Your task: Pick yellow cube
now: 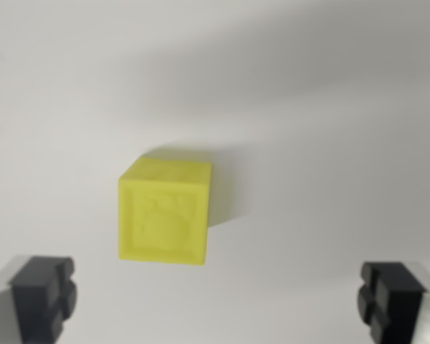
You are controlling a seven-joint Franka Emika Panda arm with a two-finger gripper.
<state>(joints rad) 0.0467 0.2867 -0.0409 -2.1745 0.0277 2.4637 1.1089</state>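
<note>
A yellow cube [165, 211] with an embossed pattern on its facing side rests on a white surface, a little to the wrist view's left of centre. My gripper [216, 301] is open, its two black fingertips [43, 294] showing at the bottom corners of the picture. The cube lies above the line between the fingertips and closer to the left one. Nothing is held between the fingers.
The white surface [330, 107] fills the whole view, with a soft grey shadow across its upper part and another beside the cube's right side.
</note>
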